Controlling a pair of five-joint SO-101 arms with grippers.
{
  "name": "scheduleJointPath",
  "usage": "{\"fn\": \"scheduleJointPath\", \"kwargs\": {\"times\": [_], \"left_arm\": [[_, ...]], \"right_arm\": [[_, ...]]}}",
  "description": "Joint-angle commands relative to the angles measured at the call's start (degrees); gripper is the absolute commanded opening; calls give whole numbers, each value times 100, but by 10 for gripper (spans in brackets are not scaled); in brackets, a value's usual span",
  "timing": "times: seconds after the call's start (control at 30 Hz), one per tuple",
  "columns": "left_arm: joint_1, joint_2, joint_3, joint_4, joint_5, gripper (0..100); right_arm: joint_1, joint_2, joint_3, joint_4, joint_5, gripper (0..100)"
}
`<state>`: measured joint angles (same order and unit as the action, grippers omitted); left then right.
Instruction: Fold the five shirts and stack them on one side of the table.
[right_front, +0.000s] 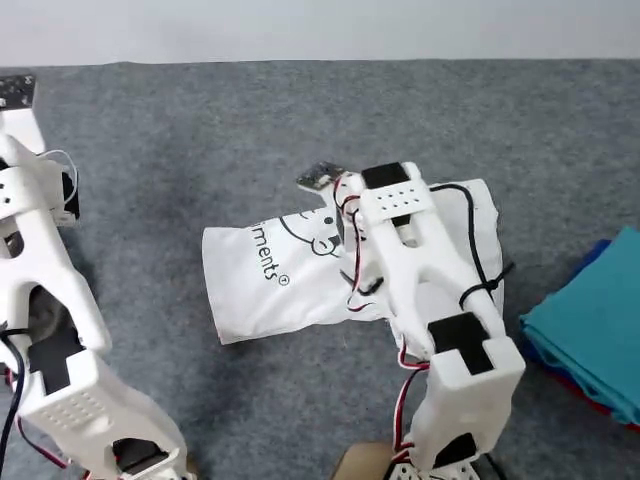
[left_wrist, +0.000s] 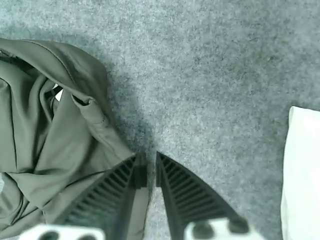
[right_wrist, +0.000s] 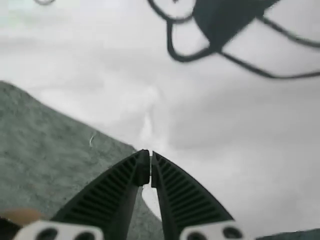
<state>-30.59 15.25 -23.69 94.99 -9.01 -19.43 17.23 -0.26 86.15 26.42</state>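
We find the white shirt (right_front: 260, 285) mid-table, its long axis running across between the arms. The right gripper (right_wrist: 146, 159) appears clenched on its edge, with the cloth spreading ahead of the jaws. The left gripper (left_wrist: 146, 167), slightly open and holding nothing, is farther off, just beside a crumpled olive shirt (left_wrist: 50, 140). The folded stack (right_front: 590, 320) lies on the right arm's side.
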Motion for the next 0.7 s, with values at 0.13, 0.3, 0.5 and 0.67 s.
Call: {"fn": "scheduleJointPath", "kwargs": {"times": [0.13,0.3,0.5,0.67], "left_arm": [[26,-316,-22,-88,35,44],[26,-316,-22,-70,35,44],[35,-316,-22,-70,35,44],[53,-316,-22,-70,35,44]], "right_arm": [[-22,787,-281,-312,44,10],[154,1112,-290,136,62,10],[145,321,-308,136,44,10],[-75,-523,-308,110,35,10]]}}
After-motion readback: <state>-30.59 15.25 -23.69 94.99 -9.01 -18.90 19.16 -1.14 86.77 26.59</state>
